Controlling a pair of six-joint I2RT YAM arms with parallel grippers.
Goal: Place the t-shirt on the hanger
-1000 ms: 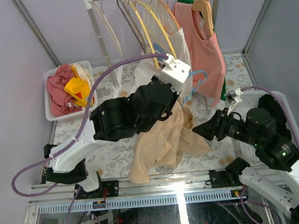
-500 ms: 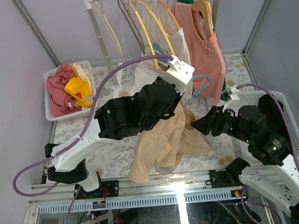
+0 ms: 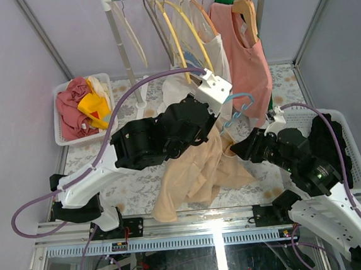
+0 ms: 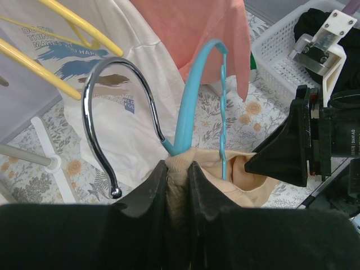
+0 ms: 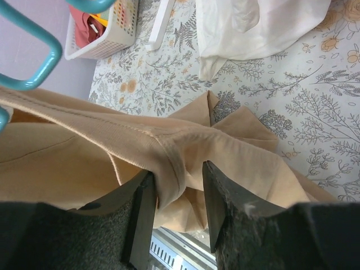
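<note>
Tan t-shirt (image 3: 196, 171) hangs in folds below the blue hanger (image 4: 194, 95). The left pincer (image 4: 177, 169) is narrow, clamped on the hanger at its neck, with shirt cloth bunched in the same grip. From that grip the hanger's long arm rises away, tilted to one side. The right pincer (image 5: 176, 171) sits just below the hanger's free end, about half wide, with a thick shirt fold lying in its gap. It does not grip the fold yet but is closing on it. The right arm is nearer the loose cloth, which probably has to be drawn over that free end.
</note>
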